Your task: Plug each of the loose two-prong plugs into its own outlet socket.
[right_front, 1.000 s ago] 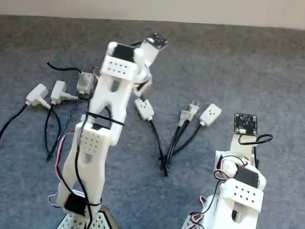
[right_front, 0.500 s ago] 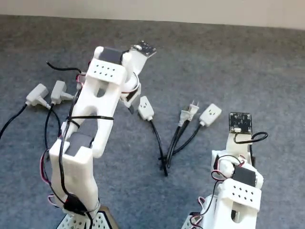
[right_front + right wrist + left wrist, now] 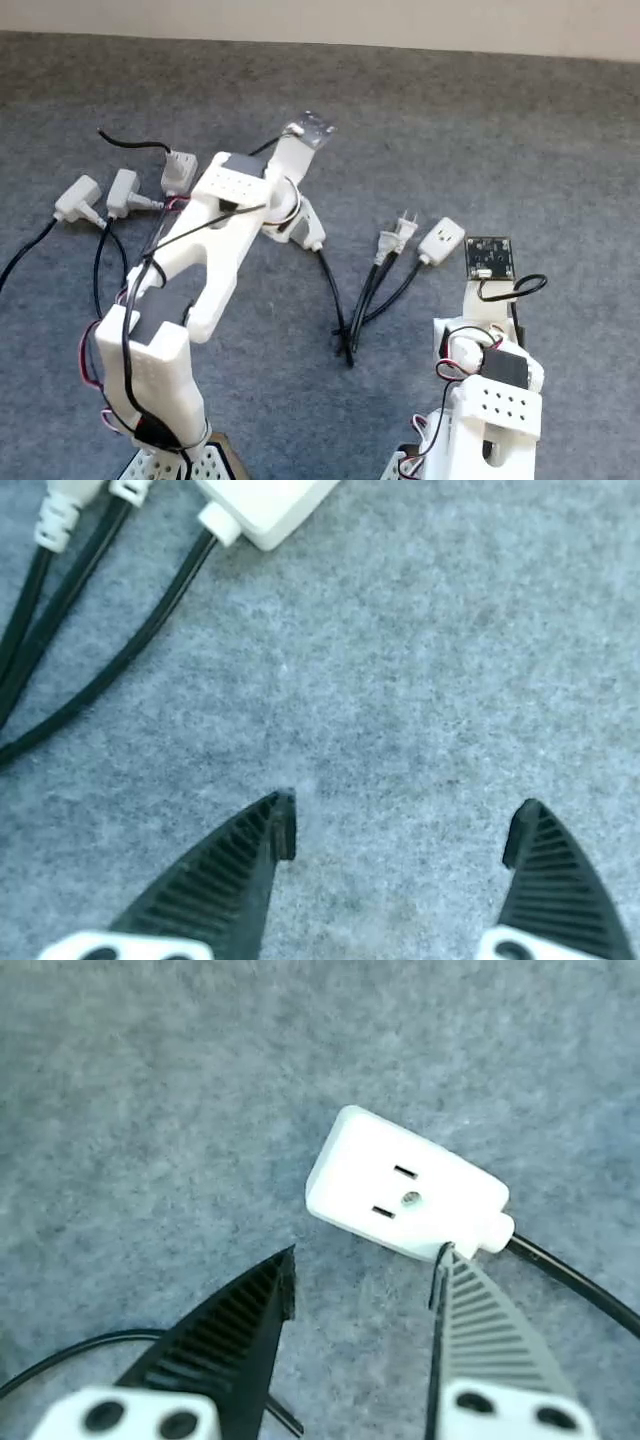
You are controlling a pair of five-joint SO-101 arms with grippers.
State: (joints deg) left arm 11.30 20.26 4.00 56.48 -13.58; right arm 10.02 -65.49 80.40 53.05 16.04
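The nearer outlet socket (image 3: pixel 405 1198) lies face-up on the grey carpet (image 3: pixel 520 130), its cord trailing away. Over the last second the left arm has folded down over it. The left end effector (image 3: pixel 365 1265) now hangs just short of the socket with its jaws apart, one tip at the cord end, so a grasp looks close. The two-prong plug (image 3: pixel 398 232) lies untouched beside the second socket (image 3: pixel 441 241). The right end effector (image 3: pixel 402 818), jaws spread, has edged toward them.
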